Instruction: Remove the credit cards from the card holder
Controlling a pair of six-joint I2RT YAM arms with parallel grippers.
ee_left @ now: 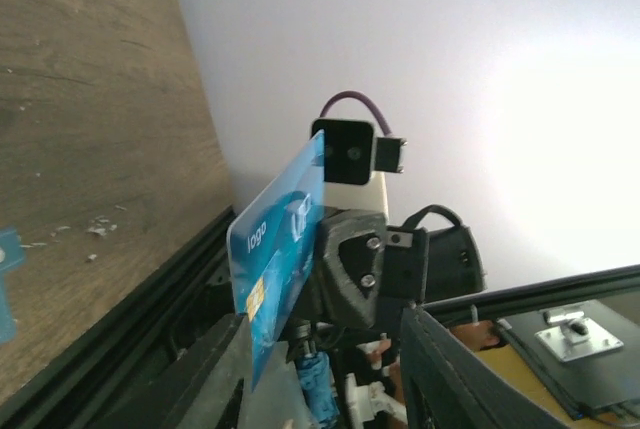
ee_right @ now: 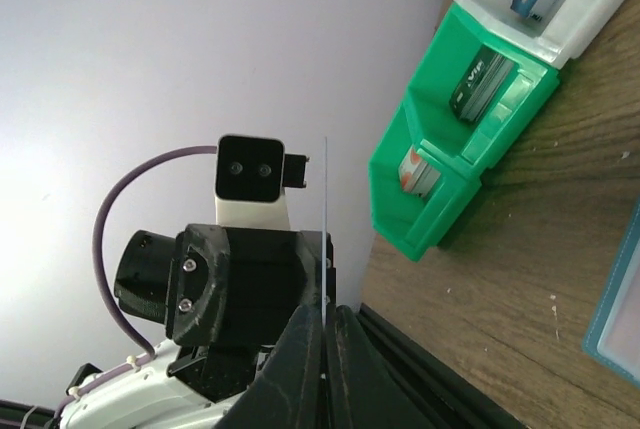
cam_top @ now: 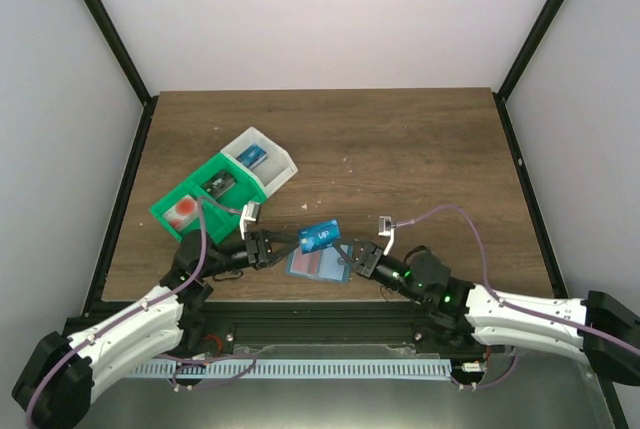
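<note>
The card holder (cam_top: 318, 266) lies open on the table near the front edge, with reddish cards in its pockets. A blue credit card (cam_top: 320, 237) printed "logo" hangs above it. My right gripper (cam_top: 342, 249) is shut on this card, which shows edge-on between the closed fingers in the right wrist view (ee_right: 325, 314). My left gripper (cam_top: 290, 245) faces it from the left and is open. In the left wrist view the card (ee_left: 280, 249) stands by my left finger (ee_left: 205, 379), with the jaws partly open. The holder's edge shows in the right wrist view (ee_right: 618, 299).
A green-and-white compartment tray (cam_top: 262, 187) stands at the back left, also in the right wrist view (ee_right: 440, 159). It holds a white card with a red spot (cam_top: 183, 211), a dark card and a blue card. The black frame rail runs along the table's front edge.
</note>
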